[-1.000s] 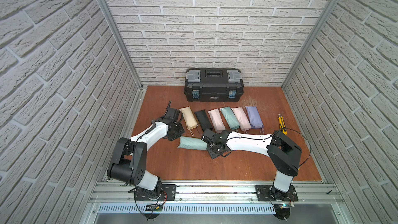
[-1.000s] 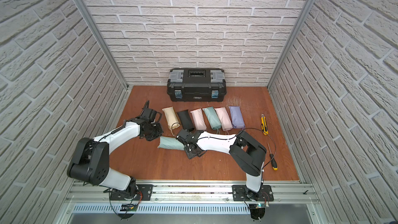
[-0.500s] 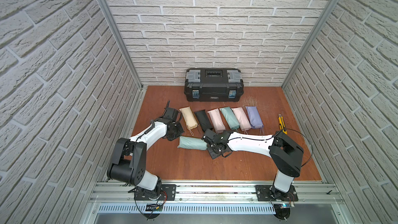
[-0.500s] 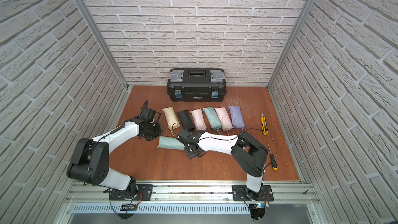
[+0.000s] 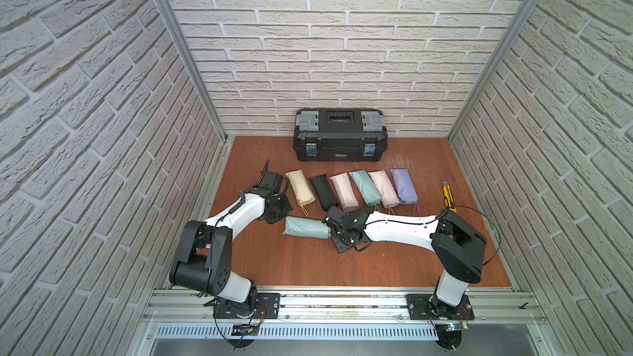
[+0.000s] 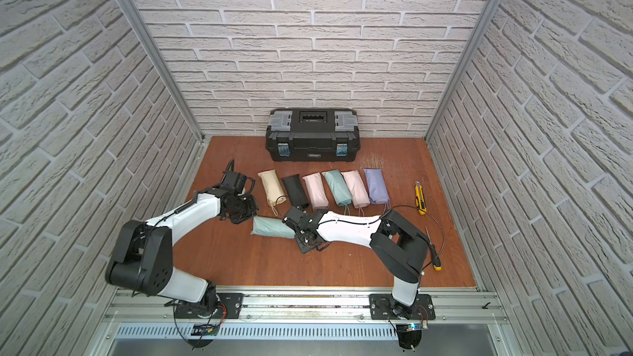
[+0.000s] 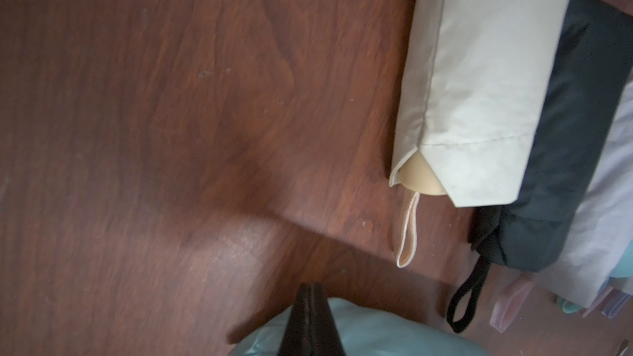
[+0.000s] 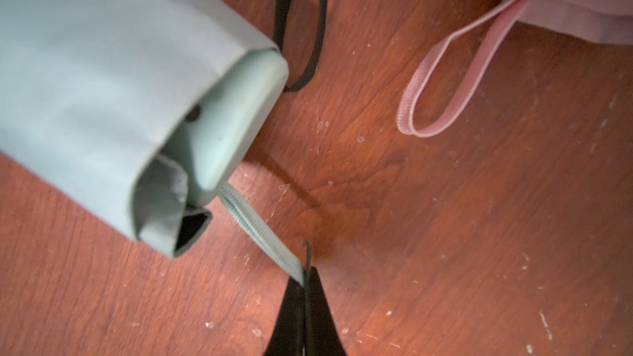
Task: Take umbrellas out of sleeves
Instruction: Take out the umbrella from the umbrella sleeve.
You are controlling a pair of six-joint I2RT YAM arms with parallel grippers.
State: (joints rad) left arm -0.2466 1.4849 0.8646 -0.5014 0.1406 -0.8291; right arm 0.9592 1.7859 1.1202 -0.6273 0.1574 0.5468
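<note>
Almost nothing had shifted over the last second; both arms and the mint sleeve (image 5: pixel 306 228) lay much as in the earlier frames. Nearest, crosswise about the middle of the surface (image 5: pixel 308 268), that sleeve held the mint umbrella (image 8: pixel 236 114), its handle end showing at the open mouth. The right pincer (image 8: pixel 305 280) was clamped on the wrist loop (image 8: pixel 260 231), drawn fairly taut. At the sleeve's closed end, toward the left edge, the left pincer (image 7: pixel 310 303) had its tips together over the fabric; whether any cloth was nipped could not be told. Beyond lay six more filled sleeves (image 5: pixel 364 187) in a row, and a toolbox (image 5: pixel 339 138) stood at the far edge. Likely trouble: without a real hold on the left, a pull would drag the whole bundle instead of emptying it. The narrow loop could also slide from the tips, or the handle catch on the folded hem.
</note>
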